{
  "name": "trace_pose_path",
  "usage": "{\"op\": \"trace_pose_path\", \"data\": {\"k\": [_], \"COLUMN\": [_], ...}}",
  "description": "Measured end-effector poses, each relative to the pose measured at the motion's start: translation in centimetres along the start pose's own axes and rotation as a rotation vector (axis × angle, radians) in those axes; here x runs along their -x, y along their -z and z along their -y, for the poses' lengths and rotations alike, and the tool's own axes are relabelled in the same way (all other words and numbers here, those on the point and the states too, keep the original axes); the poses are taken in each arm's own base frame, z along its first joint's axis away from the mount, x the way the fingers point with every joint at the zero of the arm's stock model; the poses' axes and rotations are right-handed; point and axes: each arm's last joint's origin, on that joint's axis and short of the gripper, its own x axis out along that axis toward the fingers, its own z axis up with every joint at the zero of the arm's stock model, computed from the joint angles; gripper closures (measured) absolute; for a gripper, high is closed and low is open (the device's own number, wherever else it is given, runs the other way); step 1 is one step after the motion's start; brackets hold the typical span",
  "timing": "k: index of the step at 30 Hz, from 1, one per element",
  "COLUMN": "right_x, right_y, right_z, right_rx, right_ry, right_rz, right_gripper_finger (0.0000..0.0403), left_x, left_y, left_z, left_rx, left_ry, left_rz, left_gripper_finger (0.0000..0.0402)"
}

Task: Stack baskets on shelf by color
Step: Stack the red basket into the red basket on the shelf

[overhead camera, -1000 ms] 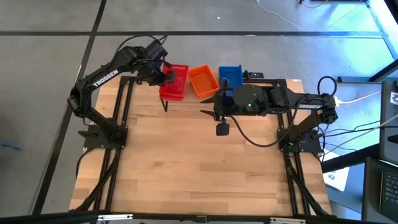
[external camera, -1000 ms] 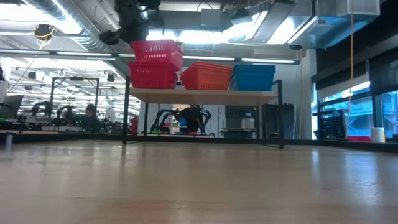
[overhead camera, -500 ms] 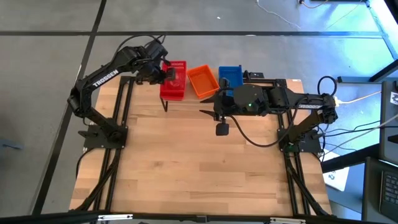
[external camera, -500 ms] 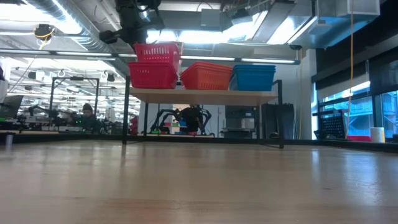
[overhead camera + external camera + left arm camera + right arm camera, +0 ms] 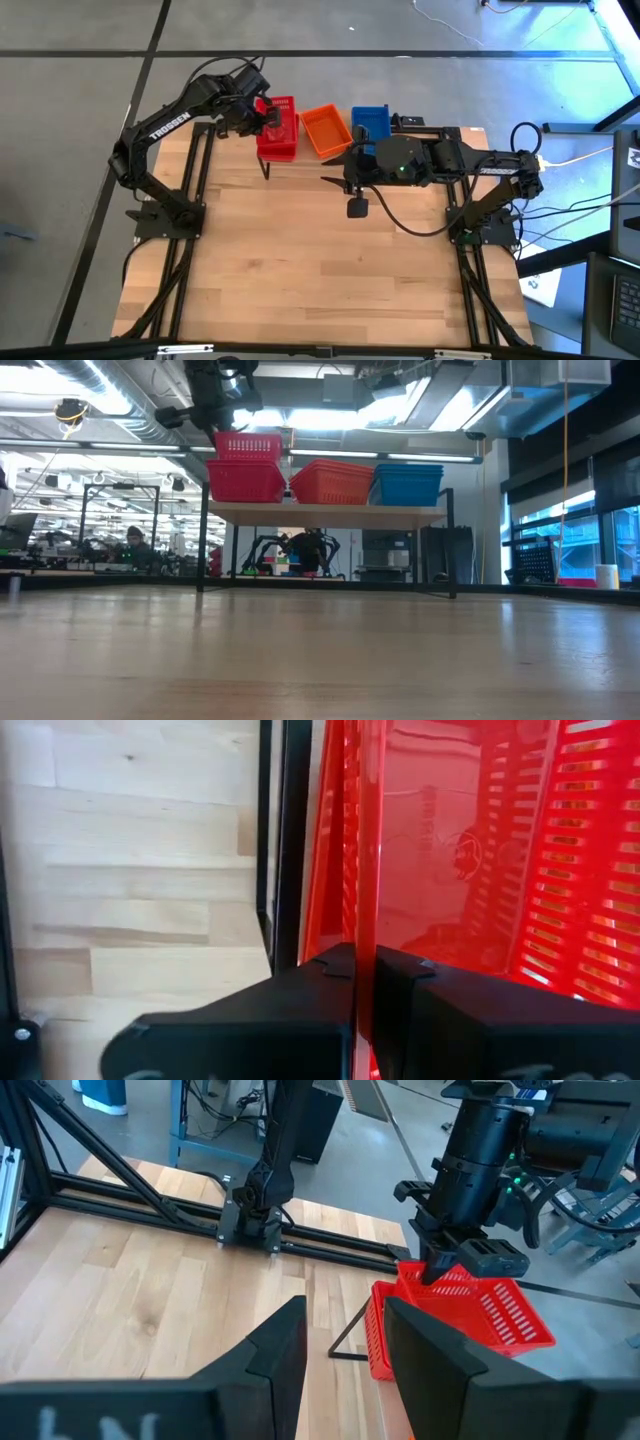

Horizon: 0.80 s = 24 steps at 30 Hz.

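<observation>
Red basket (image 5: 279, 120) gripped by left pincer (image 5: 262, 113), above red stack (image 5: 245, 481)

red basket (image 5: 279, 128) on shelf (image 5: 330, 513), orange, blue alongside

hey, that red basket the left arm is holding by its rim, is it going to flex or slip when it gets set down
Probably light: the left gripper carries the top red basket by one thin wall alone. That perforated wall may flex slightly. Pinched at one edge, it could tilt or slip as it nests into the red stack below.

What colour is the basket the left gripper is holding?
Red. The left gripper is shut on the red basket's wall; clearest in the left wrist view.
</observation>
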Motion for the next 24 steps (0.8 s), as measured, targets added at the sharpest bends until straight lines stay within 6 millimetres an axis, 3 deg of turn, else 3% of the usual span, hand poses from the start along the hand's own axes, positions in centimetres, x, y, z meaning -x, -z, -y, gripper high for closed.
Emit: {"op": "trace_pose_path", "data": {"k": [24], "right_x": [0.0], "right_y": [0.0], "right_z": [0.0], "right_rx": [0.0], "right_ry": [0.0], "right_rz": [0.0], "right_gripper_finger": [0.0266], "left_x": [0.0], "left_y": [-0.08], "left_z": [0.06], "left_rx": [-0.058], "left_ry": [0.0], "left_rz": [0.018], "left_gripper_finger": [0.0401]}}
